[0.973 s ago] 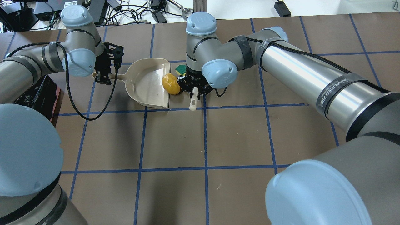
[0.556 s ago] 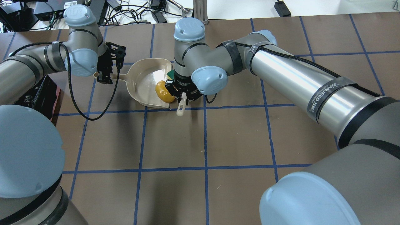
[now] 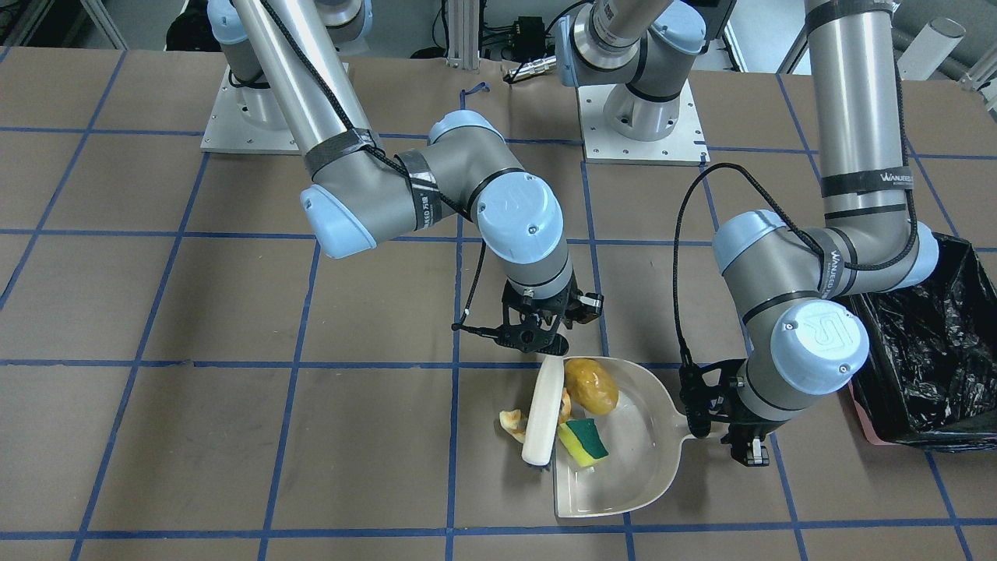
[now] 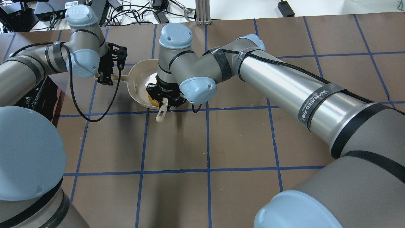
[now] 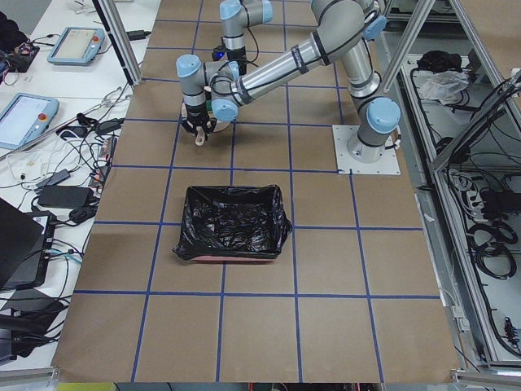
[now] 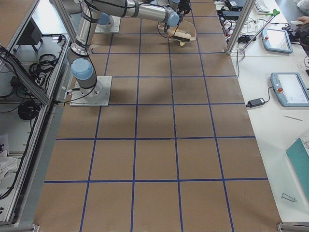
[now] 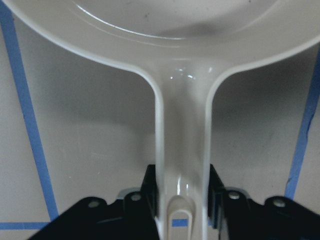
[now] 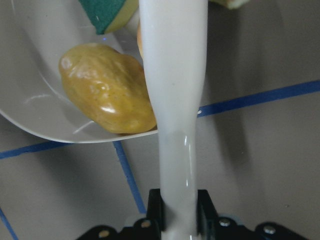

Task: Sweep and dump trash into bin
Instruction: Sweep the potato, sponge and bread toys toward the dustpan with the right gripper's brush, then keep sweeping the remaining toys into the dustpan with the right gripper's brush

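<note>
Now: sweep step, nearly done; dump not begun.
Trash: potato lump & sponge piece inside dustpan; croissant piece under brush, one end out on bench past pan lip.
Right end effector: clamped on brush handle, pointing down over pan mouth.
Left end effector: closed on dustpan handle, pan flat on bench.
Bin: on robot's left, near pan, not touching.
Next: prob. one more push to get croissant in, then lift pan level & tip over bin.
</note>
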